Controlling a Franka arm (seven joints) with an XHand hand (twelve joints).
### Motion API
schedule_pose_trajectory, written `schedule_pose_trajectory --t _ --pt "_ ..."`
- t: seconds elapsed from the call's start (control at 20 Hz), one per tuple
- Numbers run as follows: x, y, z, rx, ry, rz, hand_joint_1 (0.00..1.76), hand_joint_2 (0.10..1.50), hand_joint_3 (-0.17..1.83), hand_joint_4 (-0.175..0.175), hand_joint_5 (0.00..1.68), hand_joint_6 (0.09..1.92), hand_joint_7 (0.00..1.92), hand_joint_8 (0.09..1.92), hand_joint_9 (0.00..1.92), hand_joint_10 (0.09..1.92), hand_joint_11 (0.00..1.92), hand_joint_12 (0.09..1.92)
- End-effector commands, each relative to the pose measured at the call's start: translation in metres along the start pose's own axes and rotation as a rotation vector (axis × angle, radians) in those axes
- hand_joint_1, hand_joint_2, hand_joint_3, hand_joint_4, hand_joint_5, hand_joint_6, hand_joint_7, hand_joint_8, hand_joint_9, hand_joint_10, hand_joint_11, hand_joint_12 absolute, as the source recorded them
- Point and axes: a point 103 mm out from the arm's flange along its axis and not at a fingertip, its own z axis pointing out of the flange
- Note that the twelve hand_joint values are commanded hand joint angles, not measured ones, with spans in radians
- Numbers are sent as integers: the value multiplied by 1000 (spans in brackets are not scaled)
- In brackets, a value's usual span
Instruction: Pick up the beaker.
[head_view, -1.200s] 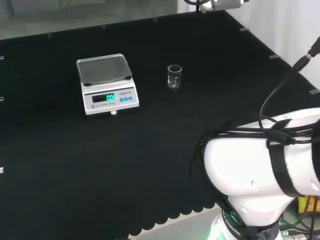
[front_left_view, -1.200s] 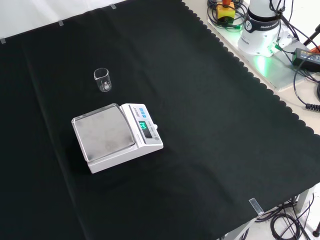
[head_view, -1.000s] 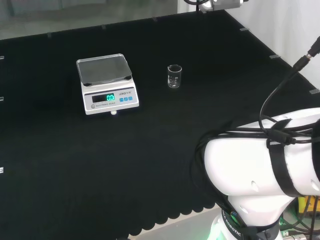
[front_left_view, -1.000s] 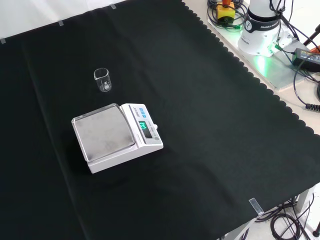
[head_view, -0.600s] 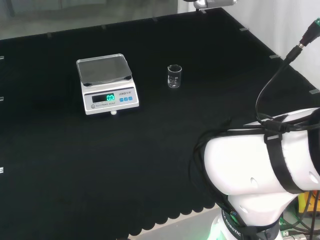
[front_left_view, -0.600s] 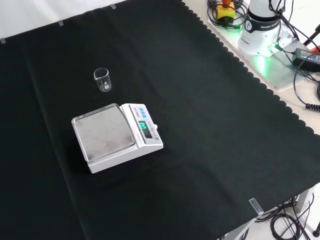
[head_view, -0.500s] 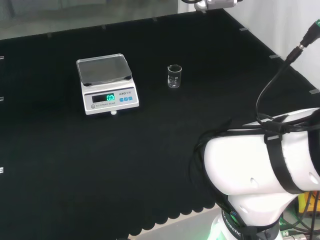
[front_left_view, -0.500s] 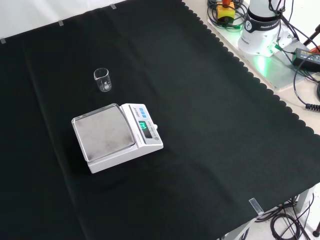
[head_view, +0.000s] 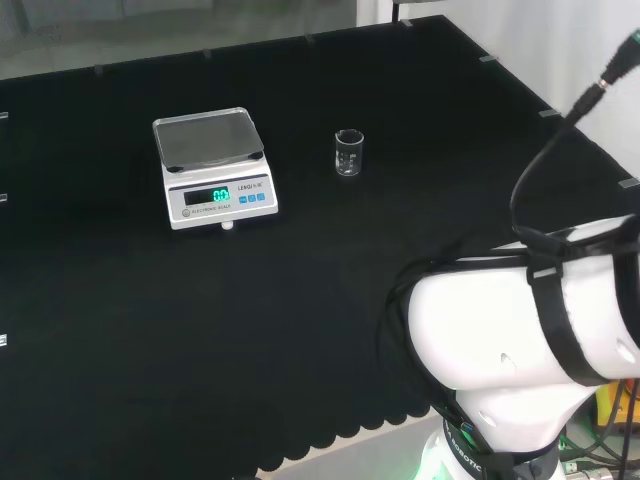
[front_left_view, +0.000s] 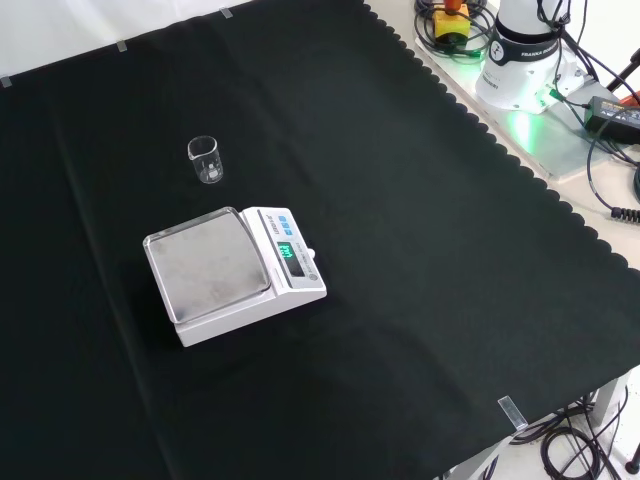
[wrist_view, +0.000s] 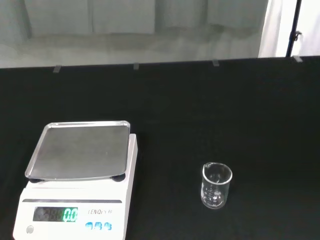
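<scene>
Robot lab, bench set up for chemistry-style handling. Black cloth (front_left_view: 420, 250) with scalloped edge covers bench, taped at corners. On it: white digital scale (front_left_view: 232, 274) with steel pan and lit green display, small clear graduated beaker (front_left_view: 205, 160) standing upright nearby. White arm (head_view: 530, 340) wrapped in black cables and straps; its base (front_left_view: 525, 55) bolted to metal plate at bench edge, green light glowing there. Loose cables (front_left_view: 610, 110) and power brick beside base. Plain pale walls and curtain behind
</scene>
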Motion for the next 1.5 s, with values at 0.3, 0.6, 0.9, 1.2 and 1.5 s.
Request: schedule_pose_trajectory --t 0.3,0.6,0.9,1.2,1.5 --pt "-20 116 95 205 27 -8 140 1153 -19 -117 166 87 0 684 0 871 129 1494" --pt "-29 138 133 270 24 3 149 1150 -21 -117 166 87 0 614 0 795 90 1499" --pt "-37 151 169 305 26 27 159 1145 -24 -118 164 87 0 601 0 784 88 1501" --pt "-54 169 216 258 68 85 201 1114 -40 -118 161 87 0 641 0 838 122 1498" --pt "-65 191 250 326 70 106 268 1079 -60 -118 151 87 0 632 0 912 158 1490"
